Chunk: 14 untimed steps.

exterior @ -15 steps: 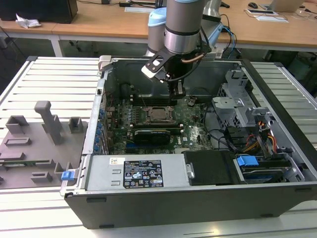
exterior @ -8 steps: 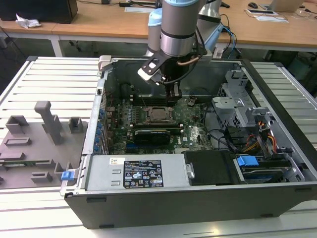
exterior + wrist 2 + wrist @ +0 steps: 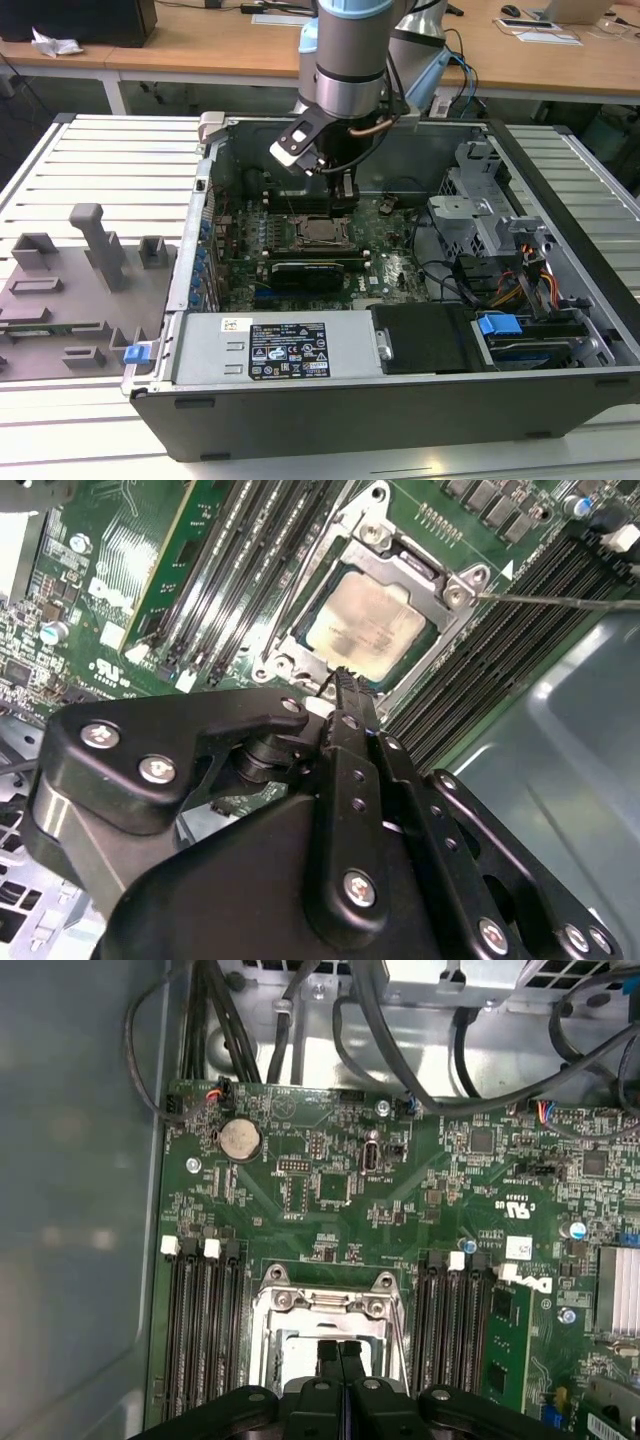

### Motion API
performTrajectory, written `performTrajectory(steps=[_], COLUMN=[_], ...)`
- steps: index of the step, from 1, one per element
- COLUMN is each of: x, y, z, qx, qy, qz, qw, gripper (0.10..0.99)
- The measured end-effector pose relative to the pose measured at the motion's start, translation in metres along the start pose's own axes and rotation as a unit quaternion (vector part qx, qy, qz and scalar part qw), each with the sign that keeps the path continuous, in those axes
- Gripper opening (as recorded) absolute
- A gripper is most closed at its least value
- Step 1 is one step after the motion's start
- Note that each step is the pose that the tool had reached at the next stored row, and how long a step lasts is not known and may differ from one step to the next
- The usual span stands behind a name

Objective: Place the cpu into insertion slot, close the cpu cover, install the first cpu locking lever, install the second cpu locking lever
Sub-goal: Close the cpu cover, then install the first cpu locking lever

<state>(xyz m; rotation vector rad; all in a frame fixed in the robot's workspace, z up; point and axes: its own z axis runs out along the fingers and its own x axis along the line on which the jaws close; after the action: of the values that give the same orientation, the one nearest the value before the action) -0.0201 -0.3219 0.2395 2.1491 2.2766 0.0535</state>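
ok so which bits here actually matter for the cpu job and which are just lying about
For the job: cpu, cpu cover framing it, thin lever rod, gripper with jaws together.
Just there: memory slots, coin battery, power supply, grey fixture blocks beside the case.

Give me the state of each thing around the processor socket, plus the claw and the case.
cpu: seated flat in the insertion slot, metal top up.
cpu cover: down around the chip.
locking lever: sticking out across the memory slots, apparently unlatched.
memory slots: empty.
claw: shut, holding nothing, tips by the socket's edge.
computer case: lying on its side, open.
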Motion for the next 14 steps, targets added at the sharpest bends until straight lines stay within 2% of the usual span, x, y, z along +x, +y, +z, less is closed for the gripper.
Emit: performTrajectory(steps=[4,6,8,14], x=[0.0002,0.0004,0.0009,0.0009], y=[-0.0042,-0.008,-0.0151,-0.0151], z=[0.0003,0.0008,0.0019,-0.0003], qx=[0.0,0.0,0.0,0.0], qy=[0.0,0.0,0.0001,0.0001], qz=[0.0,0.0,0.0,0.0], qw=[1.0,1.0,1.0,1.0], gripper=[0.106,0.106,0.106,0.106])
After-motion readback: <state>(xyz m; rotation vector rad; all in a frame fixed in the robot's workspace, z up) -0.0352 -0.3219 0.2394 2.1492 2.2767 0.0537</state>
